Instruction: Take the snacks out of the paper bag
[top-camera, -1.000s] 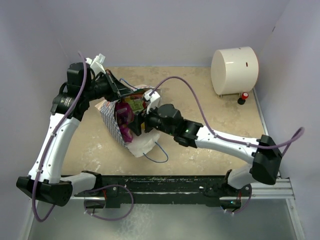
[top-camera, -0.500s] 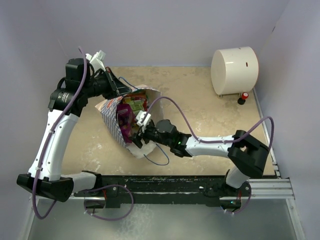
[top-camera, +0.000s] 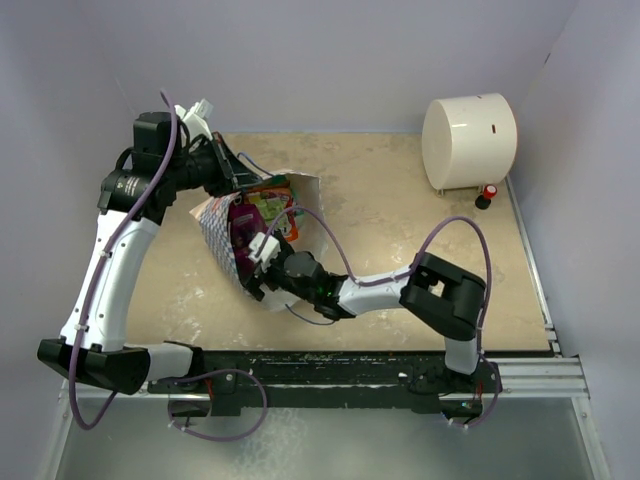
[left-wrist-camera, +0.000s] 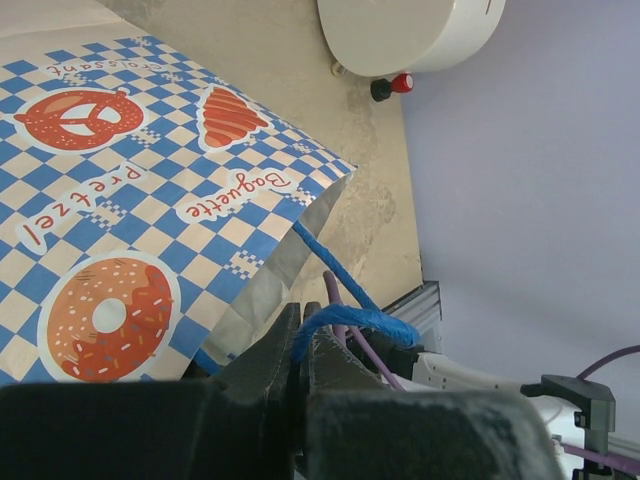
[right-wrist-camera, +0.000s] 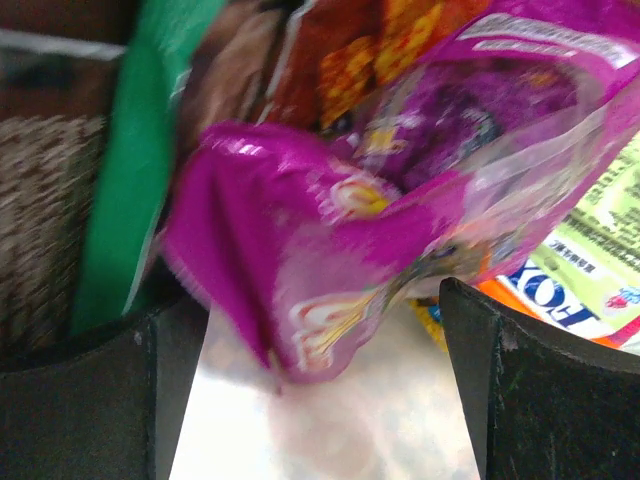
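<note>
The paper bag (top-camera: 222, 235) lies tilted on the table with its mouth facing right; its checkered side (left-wrist-camera: 130, 220) fills the left wrist view. My left gripper (top-camera: 230, 172) is shut on the bag's blue cord handle (left-wrist-camera: 350, 320) and holds the rim up. Snacks show in the mouth: a magenta pouch (top-camera: 243, 222) and a yellow-green packet (top-camera: 268, 205). My right gripper (top-camera: 256, 282) reaches into the mouth from the near side. Its jaws (right-wrist-camera: 320, 370) are open, with the magenta pouch's (right-wrist-camera: 330, 240) lower corner hanging loose between the fingers (right-wrist-camera: 520, 380). A green packet (right-wrist-camera: 140, 170) and a red-orange packet (right-wrist-camera: 370, 50) lie behind.
A large cream cylinder (top-camera: 468, 142) stands at the back right with a small red and black piece (top-camera: 487, 195) at its foot. The bag's second blue cord handle (top-camera: 318, 318) trails on the table under the right arm. Walls close the left, back and right sides.
The right arm has swung toward the near side and pushed its gripper deeper into the bag's mouth, its jaws opening wider. The left gripper keeps its hold on the handle.
</note>
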